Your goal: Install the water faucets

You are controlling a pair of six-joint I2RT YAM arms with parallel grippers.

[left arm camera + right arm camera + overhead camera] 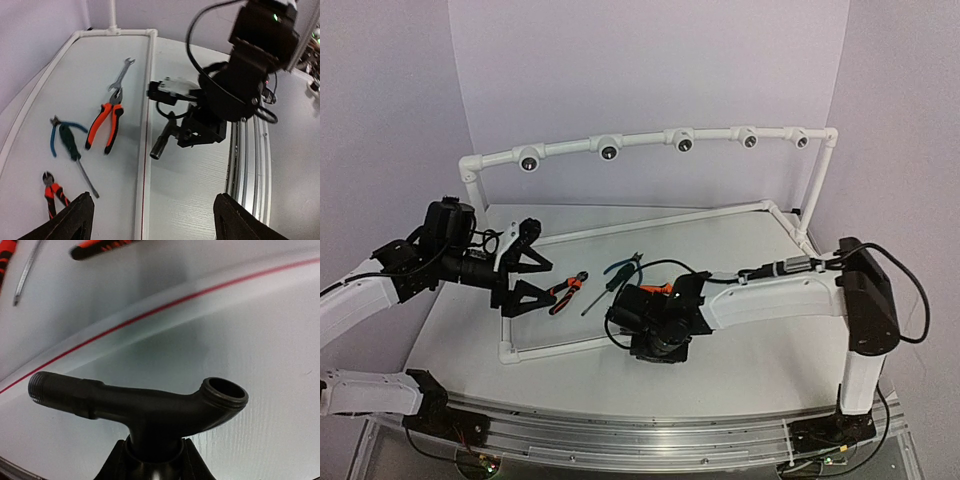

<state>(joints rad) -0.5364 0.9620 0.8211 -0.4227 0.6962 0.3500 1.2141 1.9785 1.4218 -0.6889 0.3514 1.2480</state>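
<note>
Grip is looking sound from where I am sitting: the right fingers (114, 465) are pinching the faucet (150, 407) by the round stub branching off the middle of its body. They are nearly shut around it, with the threaded end sticking out to one side and the open spout mouth to the other. I am seeing the faucet near the front edge of the surface, about midway along it, just on the near side of the white pipe (145, 125) lying across the surface. Whether it is touching the surface or hanging just over it I cannot tell. The left fingers (75, 220) are standing wide apart and holding nothing, hovering toward the left edge, well apart from the faucet. The orange-handled pliers (105, 125) and the screwdriver (72, 150) are lying on the far side of the pipe. I am judging the faucet to be light, stiff moulded plastic, smooth and a little slippery, so it is likely to twist in this pinch once its threads are biting. I am thinking the stub is a fair hold for carrying, since it is keeping the threaded end free, while a hold across the body would be resisting turning better. I cannot tell what the threaded end is meant to go into, and I am watching for cross-threading.
</note>
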